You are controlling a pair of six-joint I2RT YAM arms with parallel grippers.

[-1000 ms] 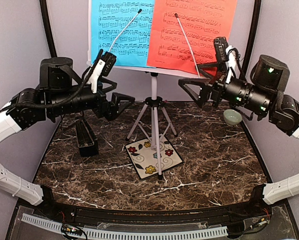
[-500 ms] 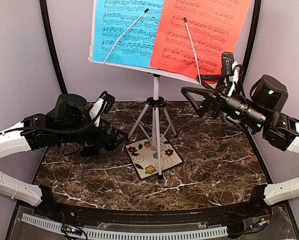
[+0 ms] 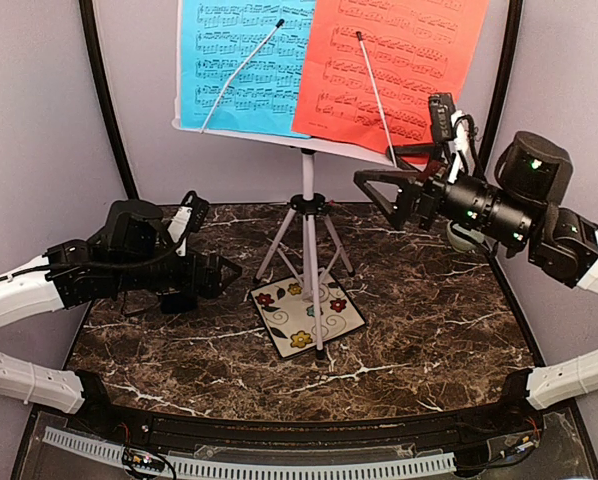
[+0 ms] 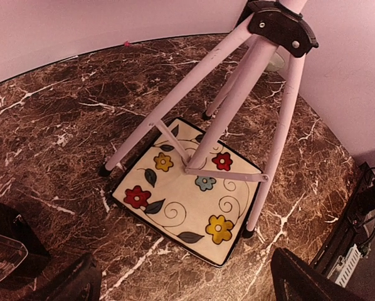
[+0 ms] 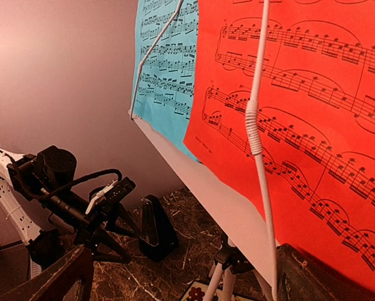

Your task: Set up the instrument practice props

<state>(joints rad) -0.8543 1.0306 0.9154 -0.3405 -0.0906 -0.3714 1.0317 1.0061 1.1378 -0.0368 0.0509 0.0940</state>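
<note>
Top cam: white music stand (image 3: 307,215) on its tripod sits mid-worktop (image 3: 439,320), which is dark veined marble. The legs straddle a square floral tile (image 3: 279,310). The blue sheet (image 3: 234,60) and red sheet (image 3: 399,60) sit side by side under thin wire arms. Left tool (image 3: 219,272) is low, jaws wide, empty. Right tool (image 3: 379,195) is up by the ledge, also spread with nothing in it.

Left wrist: smooth tubular legs over the glossy tile.

Right wrist: a matte black pyramid metronome (image 5: 153,229) stands on the worktop below the blue sheet.
</note>
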